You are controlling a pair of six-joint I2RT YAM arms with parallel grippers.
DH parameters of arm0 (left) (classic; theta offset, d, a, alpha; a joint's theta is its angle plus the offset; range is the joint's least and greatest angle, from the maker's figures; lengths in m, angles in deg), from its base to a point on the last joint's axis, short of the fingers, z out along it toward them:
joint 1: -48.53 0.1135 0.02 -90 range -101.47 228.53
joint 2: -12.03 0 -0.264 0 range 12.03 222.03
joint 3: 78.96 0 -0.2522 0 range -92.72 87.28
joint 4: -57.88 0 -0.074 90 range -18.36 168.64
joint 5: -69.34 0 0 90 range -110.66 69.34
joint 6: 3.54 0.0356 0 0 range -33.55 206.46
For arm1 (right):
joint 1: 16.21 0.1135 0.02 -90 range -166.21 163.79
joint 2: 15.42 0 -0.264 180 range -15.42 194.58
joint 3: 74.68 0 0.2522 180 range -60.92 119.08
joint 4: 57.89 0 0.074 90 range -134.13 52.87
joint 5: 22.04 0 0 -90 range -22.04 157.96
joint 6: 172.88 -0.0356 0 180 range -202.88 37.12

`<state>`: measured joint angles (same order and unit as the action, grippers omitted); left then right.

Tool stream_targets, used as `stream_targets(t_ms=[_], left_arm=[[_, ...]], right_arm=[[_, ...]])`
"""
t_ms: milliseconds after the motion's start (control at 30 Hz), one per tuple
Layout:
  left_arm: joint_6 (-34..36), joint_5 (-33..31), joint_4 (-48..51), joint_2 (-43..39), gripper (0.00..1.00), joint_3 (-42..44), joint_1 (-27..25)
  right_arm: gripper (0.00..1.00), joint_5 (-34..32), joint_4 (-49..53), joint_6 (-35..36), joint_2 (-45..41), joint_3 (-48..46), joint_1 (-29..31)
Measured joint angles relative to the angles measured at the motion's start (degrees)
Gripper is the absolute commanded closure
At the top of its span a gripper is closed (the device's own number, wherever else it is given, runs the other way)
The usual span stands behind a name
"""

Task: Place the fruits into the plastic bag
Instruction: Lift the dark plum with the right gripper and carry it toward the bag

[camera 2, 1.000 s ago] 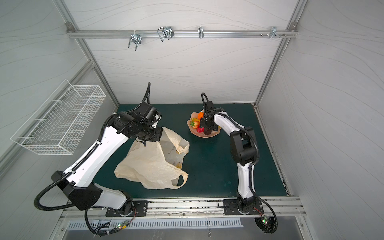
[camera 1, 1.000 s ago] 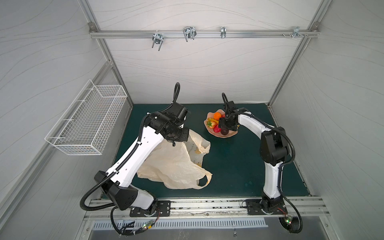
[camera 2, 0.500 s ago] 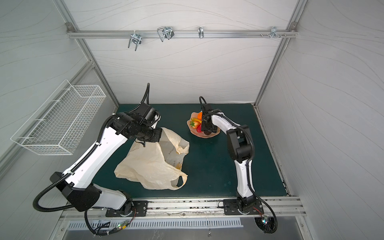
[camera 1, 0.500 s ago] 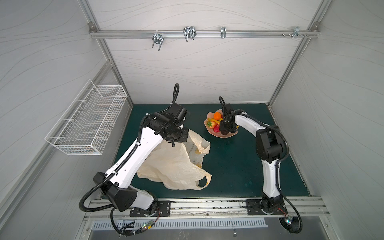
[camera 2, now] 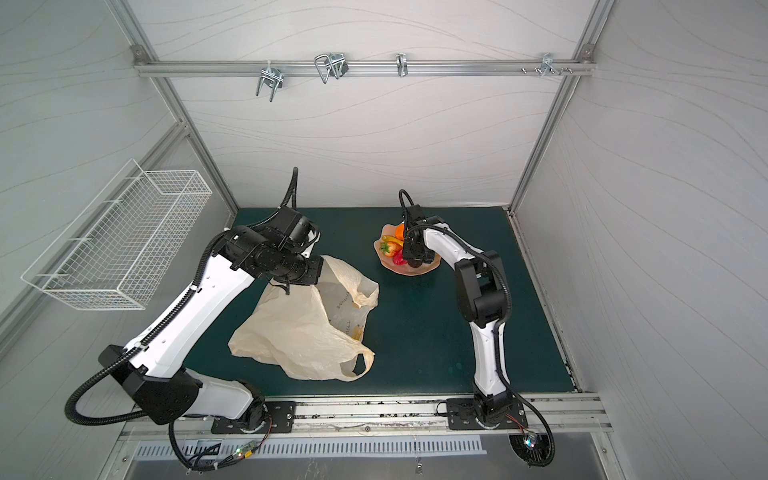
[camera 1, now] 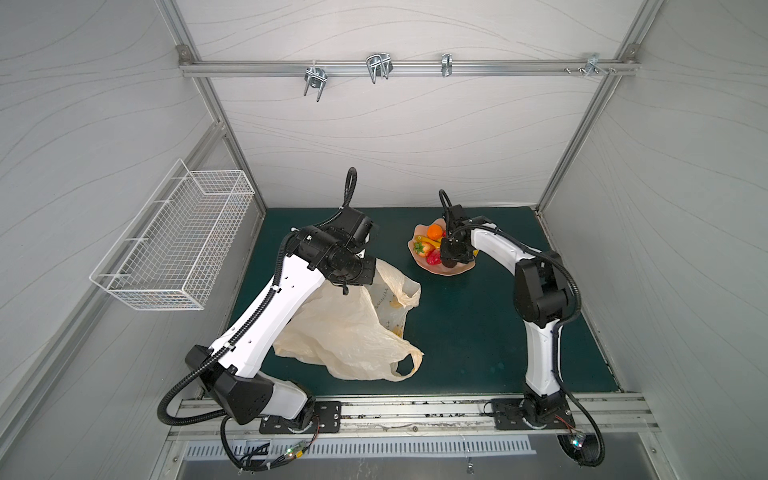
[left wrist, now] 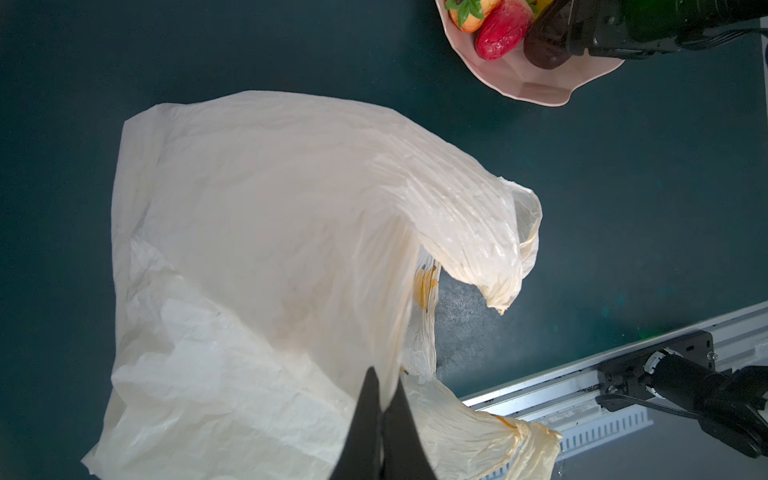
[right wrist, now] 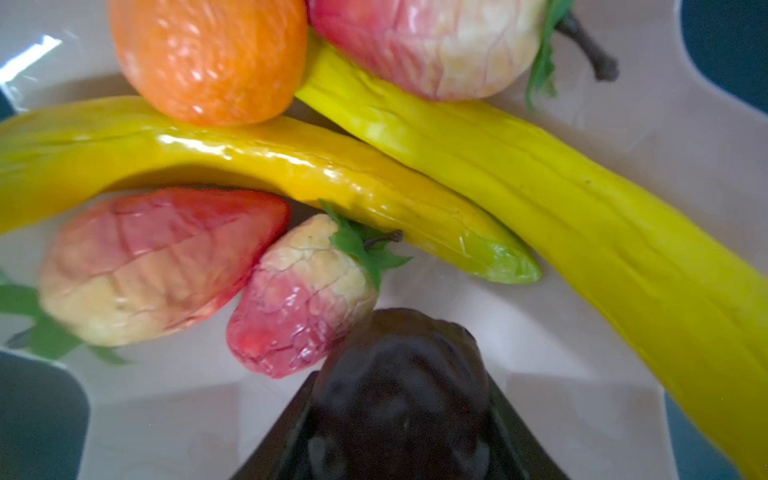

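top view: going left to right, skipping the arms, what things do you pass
basket → bag → bowl

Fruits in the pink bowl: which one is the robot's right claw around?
The dark brown ball, between the fingers of the right gripper; strawberries, bananas and orange lie outside them.

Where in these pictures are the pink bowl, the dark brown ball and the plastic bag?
pink bowl (left wrist: 513, 77): left wrist view, top edge, right of centre.
dark brown ball (right wrist: 401, 386): right wrist view, bottom centre.
plastic bag (camera 1: 340, 328): a top view, crumpled middle.
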<state>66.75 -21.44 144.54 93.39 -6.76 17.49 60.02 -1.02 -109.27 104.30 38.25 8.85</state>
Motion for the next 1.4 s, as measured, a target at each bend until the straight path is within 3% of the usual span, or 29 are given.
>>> stream_targets(t_ms=[467, 900, 1200, 1400], left_arm=[[-0.02, 0.39, -0.46, 0.00, 1.00, 0.55, 0.31], [-0.20, 0.61, -0.98, 0.00, 1.00, 0.55, 0.59], [-0.22, 0.61, -1.05, 0.00, 1.00, 0.57, 0.63], [-0.22, 0.63, -1.05, 0.00, 1.00, 0.61, 0.66]], right_arm=[[0.68, 3.56, -0.87, -2.62, -8.20, -1.75, 0.48], [0.69, 12.79, -10.14, -14.43, -32.94, -29.29, 2.14], [0.70, 19.04, -16.90, -25.11, -46.23, -46.90, 6.05], [0.71, 21.09, -20.92, -31.95, -50.75, -54.07, 9.70]])
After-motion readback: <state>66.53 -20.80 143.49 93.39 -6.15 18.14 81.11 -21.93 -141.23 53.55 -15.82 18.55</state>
